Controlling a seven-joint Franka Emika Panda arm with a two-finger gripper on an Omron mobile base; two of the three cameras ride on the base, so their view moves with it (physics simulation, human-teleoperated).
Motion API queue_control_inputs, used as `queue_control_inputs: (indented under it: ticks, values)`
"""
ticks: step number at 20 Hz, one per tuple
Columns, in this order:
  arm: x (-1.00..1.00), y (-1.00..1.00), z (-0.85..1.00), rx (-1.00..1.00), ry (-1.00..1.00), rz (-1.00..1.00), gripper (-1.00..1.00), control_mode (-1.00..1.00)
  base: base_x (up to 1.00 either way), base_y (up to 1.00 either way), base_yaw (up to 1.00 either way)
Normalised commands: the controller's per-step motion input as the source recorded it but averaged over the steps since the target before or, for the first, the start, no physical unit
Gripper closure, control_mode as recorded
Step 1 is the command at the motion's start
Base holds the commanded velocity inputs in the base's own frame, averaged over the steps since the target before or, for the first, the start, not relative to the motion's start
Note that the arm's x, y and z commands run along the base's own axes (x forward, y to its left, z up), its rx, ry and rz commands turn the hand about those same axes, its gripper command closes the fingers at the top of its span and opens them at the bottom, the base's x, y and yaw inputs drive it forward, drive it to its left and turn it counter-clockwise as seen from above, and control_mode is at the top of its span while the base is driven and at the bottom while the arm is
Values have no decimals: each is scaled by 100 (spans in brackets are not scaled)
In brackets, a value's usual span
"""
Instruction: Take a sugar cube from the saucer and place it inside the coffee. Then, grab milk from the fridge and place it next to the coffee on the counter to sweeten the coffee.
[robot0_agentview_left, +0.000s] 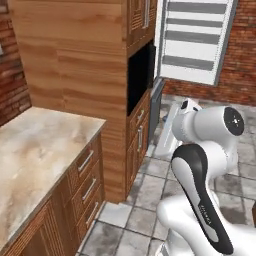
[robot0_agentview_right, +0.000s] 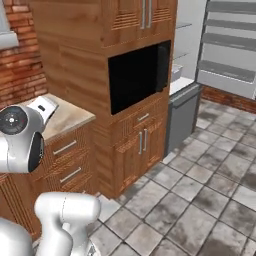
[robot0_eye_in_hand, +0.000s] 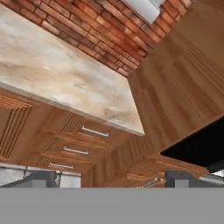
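- Fingers of your gripper stood spread as wide as they go, one dark tip at each lower corner of the hand view, with nothing between them; you had hold of nothing
- You had the hand pointed at the counter, whose marble top ran up to the tall wooden cabinet on one side and the brick wall behind; the stretch of counter you could see beside that cabinet carried no cup, saucer or sugar cube
- You could see the fridge just past the tall wooden cabinet, on the side away from the counter, with its door swung wide and the grey door racks showing
- You could not make out the milk on the shelves you could see beside that cabinet; too little of the inside was visible to say where the carton stood
- Whether the sugar step was done, you could not tell, since the coffee was nowhere on the visible counter
- My judgement: with the fridge open and your hand empty, fetching the milk and setting it by the coffee was all left to do, so you were at best midway
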Motion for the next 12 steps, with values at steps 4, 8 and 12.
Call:
queue_control_inputs:
  ticks: [4, 8, 12]
  values:
    - [0, 0, 0, 0, 0, 0, -100, 100, 89, -100, -36]
    - [0, 0, 0, 0, 0, 0, -100, 100, 100, -98, -21]
    - [0, 0, 0, 0, 0, 0, -100, 100, 100, -82, -9]
